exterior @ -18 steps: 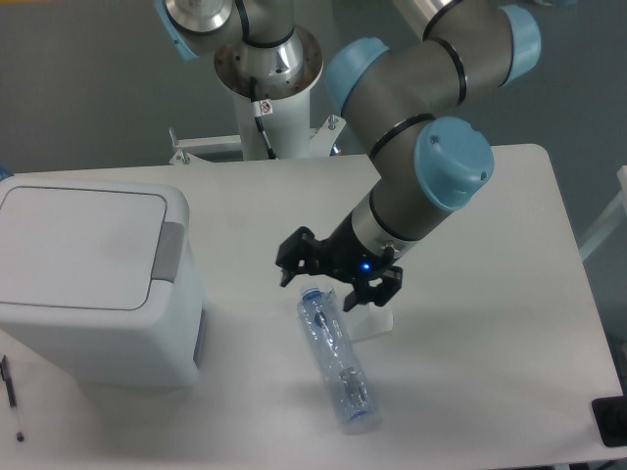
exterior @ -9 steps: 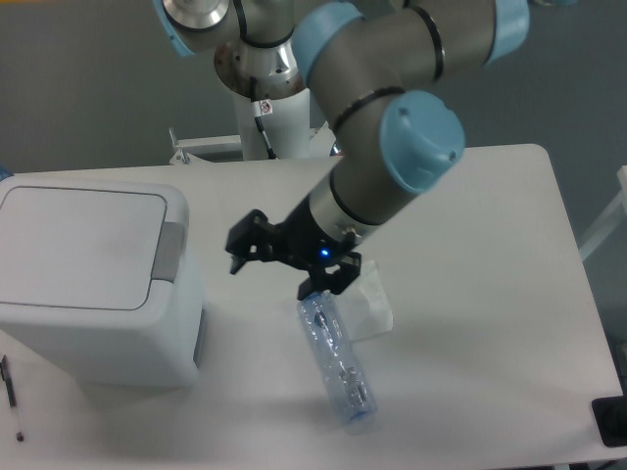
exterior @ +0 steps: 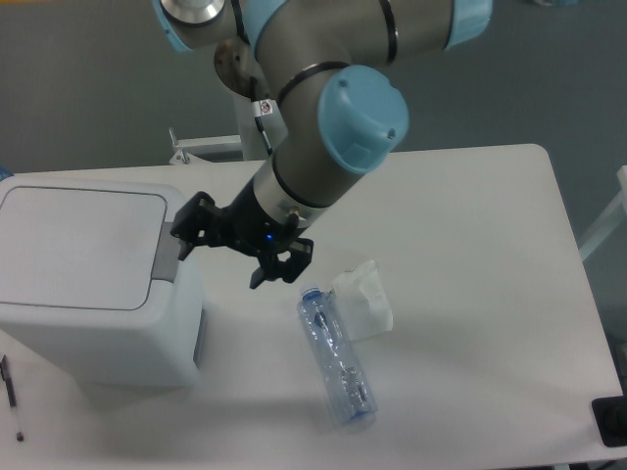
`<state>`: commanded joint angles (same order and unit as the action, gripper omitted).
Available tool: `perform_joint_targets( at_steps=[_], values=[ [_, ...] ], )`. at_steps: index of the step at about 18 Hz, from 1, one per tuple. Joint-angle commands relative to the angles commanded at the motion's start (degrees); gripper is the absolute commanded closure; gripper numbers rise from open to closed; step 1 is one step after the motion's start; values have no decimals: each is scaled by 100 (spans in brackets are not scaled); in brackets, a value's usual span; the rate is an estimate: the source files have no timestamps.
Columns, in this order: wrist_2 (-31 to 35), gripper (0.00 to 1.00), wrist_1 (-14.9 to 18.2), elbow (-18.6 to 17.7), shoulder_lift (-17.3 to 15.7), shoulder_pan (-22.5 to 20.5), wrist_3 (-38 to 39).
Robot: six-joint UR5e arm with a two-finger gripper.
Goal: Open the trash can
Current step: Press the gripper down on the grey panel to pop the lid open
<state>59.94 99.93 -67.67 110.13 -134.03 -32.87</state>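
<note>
Trash can (exterior: 93,279) at left table (exterior: 470,294) edge, lid flat | gripper (exterior: 221,251) spread, unladen, just right of grey push tab (exterior: 168,253) | bottle (exterior: 336,357), tissue (exterior: 362,300) near-right; bare tabletop far right.

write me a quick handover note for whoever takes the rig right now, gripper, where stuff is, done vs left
Gripper: open, empty, in the air just right of the trash can's grey push tab, one finger close to the tab; whether it touches cannot be told.
Trash can: at the table's left edge, lid flat and shut.
Also on the table: a clear plastic bottle lying on its side, with a crumpled white tissue against its top end.
Done: arm brought up to the tab side of the can.
Left: press the tab, get the lid open.
</note>
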Motion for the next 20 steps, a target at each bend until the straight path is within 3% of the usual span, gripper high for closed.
perform_joint_targets(
  at_steps=[20],
  values=[
    [53,0,-26,-132,35,35,0]
  ],
)
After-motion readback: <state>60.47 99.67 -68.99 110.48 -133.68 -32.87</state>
